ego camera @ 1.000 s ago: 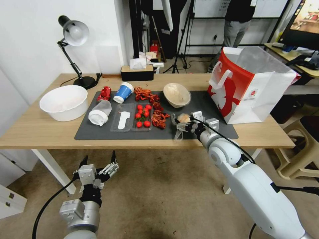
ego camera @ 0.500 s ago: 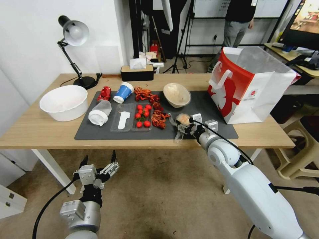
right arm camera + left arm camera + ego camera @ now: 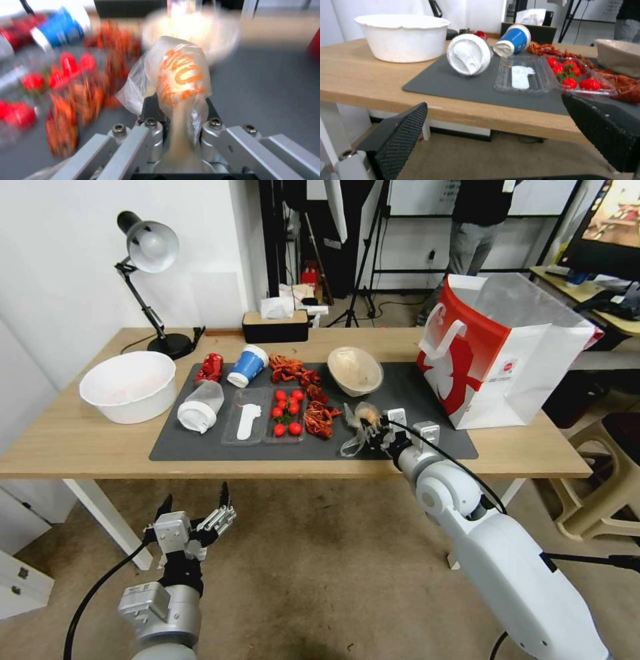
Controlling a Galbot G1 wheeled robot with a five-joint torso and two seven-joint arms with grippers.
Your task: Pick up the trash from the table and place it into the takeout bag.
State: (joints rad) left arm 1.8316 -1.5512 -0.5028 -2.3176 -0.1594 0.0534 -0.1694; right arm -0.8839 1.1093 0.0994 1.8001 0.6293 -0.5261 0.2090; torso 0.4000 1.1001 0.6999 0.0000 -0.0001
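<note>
My right gripper (image 3: 371, 430) is shut on the small knotted clear plastic bag (image 3: 359, 425), held just above the dark mat near the table's (image 3: 73, 437) front edge. In the right wrist view the plastic bag (image 3: 181, 75), printed with orange letters, is pinched between the fingers. On the mat lie the crushed red can (image 3: 210, 367), the blue paper cup (image 3: 247, 365), the white-lidded cup (image 3: 199, 407) on its side and the beige lidded bowl (image 3: 355, 370). The takeout bag (image 3: 497, 350) stands open at the table's right end. My left gripper (image 3: 195, 513) hangs open in front of the table's front edge.
A clear tray of cherry tomatoes (image 3: 287, 413) and red crayfish shells (image 3: 319, 419) lie mid-mat. A large white bowl (image 3: 128, 385) sits at the left, a desk lamp (image 3: 148, 253) and a tissue box (image 3: 275, 323) at the back. A beige stool (image 3: 600, 480) stands to the right.
My right gripper has come down slightly and closed on the plastic bag. The left arm has barely moved.
</note>
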